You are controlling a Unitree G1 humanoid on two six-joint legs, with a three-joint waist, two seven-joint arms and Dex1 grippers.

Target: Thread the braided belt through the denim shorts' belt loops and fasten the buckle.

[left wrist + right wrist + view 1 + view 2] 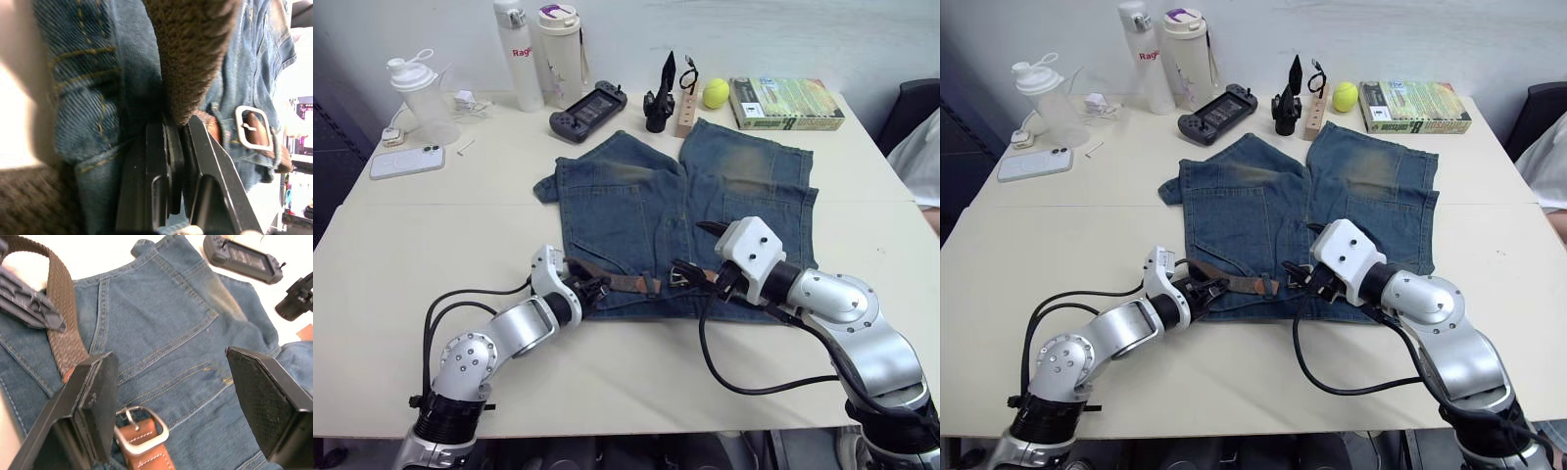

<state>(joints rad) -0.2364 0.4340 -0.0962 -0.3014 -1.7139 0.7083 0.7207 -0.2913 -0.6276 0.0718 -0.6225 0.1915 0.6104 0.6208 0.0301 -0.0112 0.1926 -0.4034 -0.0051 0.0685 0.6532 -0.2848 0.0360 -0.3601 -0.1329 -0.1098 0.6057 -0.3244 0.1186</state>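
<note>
The denim shorts lie flat on the table's middle, waistband toward me. The braided belt runs along that waistband, its brown leather end leading to the buckle, which rests on the denim. My left gripper is at the left end of the waistband, shut on the woven belt. My right gripper hovers open just above the buckle, one finger on either side of it. I can pick out a belt loop among the folds of denim.
Along the table's far edge stand a shaker cup, two bottles, a phone, a game controller, a black tool, a tennis ball and a book. A person's sleeve shows at the right.
</note>
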